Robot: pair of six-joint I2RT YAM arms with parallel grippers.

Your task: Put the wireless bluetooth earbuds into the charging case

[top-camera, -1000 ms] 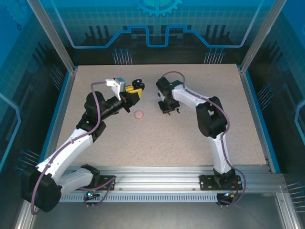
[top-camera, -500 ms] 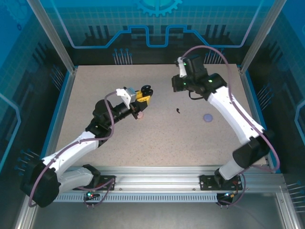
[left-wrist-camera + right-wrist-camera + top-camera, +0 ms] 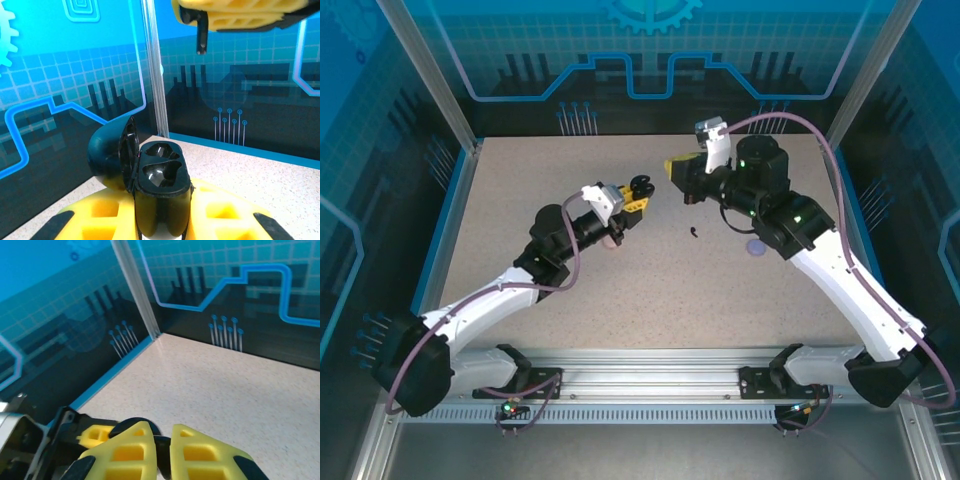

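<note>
Table [image 3: 650, 300] roomy, edges well off; left gripper [image 3: 636, 192] clamps one case [image 3: 161, 192], right gripper [image 3: 678, 172] pinches one earbud [image 3: 201, 39], second earbud [image 3: 693, 233] lies loose.

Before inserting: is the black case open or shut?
Open: the case has its lid hinged back, both wells exposed and empty.

Bright, even light falls from above onto the speckled beige tabletop [image 3: 650, 300], leaving only faint, soft-edged shadows beneath the arms. The top view is sharp, though its upright frame posts splay toward the corners. In the left wrist view the open glossy black charging case [image 3: 160, 190] catches white glints in its wells, the left yellow ribbed fingers [image 3: 225, 215] beside it are blurred, and the black stemmed earbud [image 3: 201, 37] overhead is a dark silhouette. A bright streak runs down the aluminium post [image 3: 152, 65]. In the right wrist view the right yellow ribbed fingers [image 3: 202, 455] are soft and the lower left corner is murky
</note>
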